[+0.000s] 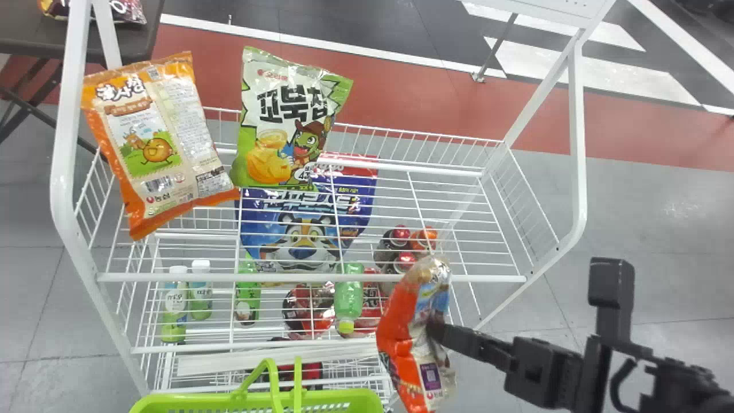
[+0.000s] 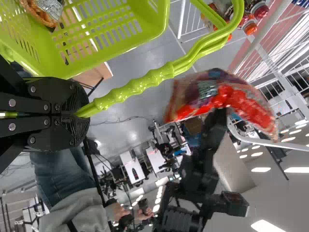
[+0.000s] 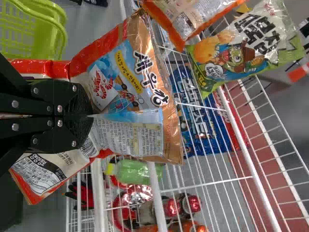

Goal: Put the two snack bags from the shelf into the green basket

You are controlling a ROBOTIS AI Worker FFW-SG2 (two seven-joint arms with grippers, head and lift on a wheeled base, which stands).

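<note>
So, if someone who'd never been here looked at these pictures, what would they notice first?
Probably the shiny red-and-gold snack bag pinched in the right gripper, in front of the white rack. Next might be the bright green basket low in front of the rack, its handle held by the left gripper. The orange bag and green-and-white bag on the rack's top shelf stand out too.

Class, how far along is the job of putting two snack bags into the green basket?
Apparently done: one crinkled orange-and-silver packet lies inside the bright-green perforated plastic basket. In hand: the black right gripper pinches a red-and-gold foil snack bag. Remaining: lowering that bag in; the black left gripper holds the basket's green handle.
</note>
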